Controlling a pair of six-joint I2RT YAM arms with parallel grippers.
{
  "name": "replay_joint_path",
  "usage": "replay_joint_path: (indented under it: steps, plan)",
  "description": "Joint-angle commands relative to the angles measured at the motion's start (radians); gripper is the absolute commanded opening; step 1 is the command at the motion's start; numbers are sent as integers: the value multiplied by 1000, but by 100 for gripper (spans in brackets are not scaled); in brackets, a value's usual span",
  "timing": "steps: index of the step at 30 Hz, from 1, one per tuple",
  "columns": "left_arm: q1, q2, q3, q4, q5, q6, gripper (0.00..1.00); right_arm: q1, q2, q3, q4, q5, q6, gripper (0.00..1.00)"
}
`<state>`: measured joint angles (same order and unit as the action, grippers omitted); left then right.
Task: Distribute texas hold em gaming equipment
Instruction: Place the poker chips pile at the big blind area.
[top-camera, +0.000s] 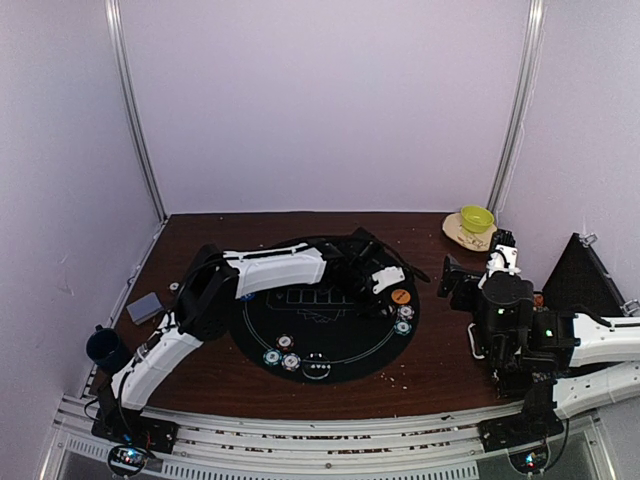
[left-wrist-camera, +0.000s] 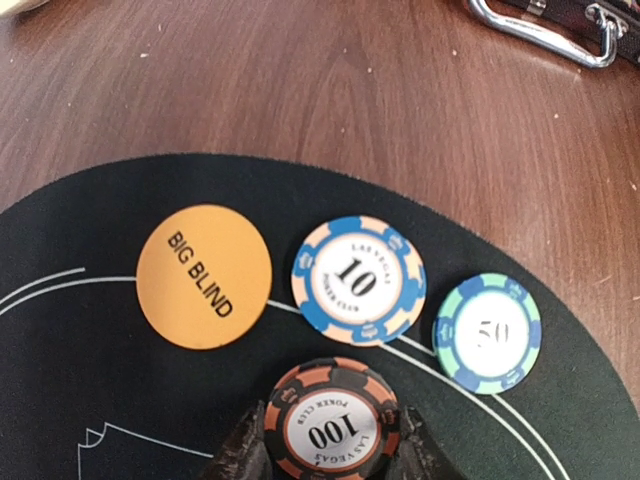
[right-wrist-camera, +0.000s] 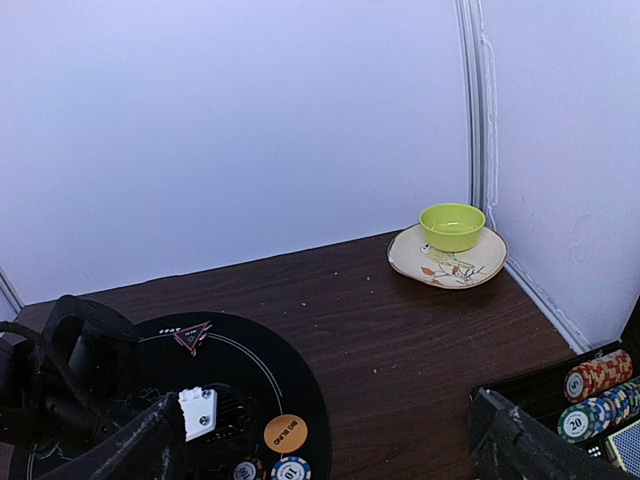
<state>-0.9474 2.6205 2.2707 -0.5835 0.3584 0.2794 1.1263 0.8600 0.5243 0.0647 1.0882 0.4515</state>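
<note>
Dark brown wood grain covers the table (top-camera: 440, 360), flecked with pale crumbs (top-camera: 400, 378) near its front edge. It sits inside a booth of plain white walls (top-camera: 330, 100) joined by metal corner rails (top-camera: 135, 110). A round black mat (top-camera: 340, 335) with white printed lines lies at the table's middle. The left pincer (left-wrist-camera: 335, 455) reaches over the mat's right side and is clamped on an orange-and-black 100 chip (left-wrist-camera: 335, 425). Just beyond it the orange Big Blind disc (left-wrist-camera: 204, 276), a blue 10 chip (left-wrist-camera: 358, 280) and a green-blue 50 chip (left-wrist-camera: 487, 333) lie flat on the mat. More chips (top-camera: 285, 350) sit at the mat's near side. The right pincer (right-wrist-camera: 325, 405) hangs with jaws spread wide, holding nothing, beside the open chip case (right-wrist-camera: 600, 385). A yellow-green bowl (right-wrist-camera: 452, 225) stands on a patterned plate (right-wrist-camera: 447, 265) in the far right corner. A grey deck of cards (top-camera: 145, 307) and a dark mug (top-camera: 105, 347) are at the left edge.
</note>
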Motion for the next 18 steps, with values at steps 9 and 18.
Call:
replay_joint_path:
  steps: [9,18]
  plan:
    - [-25,29,38,-14,29,3,30,4,-21,-6,-2,-9,0,100]
    - [-25,6,-11,-1,-20,18,30,5,-19,-4,-2,-13,-1,100]
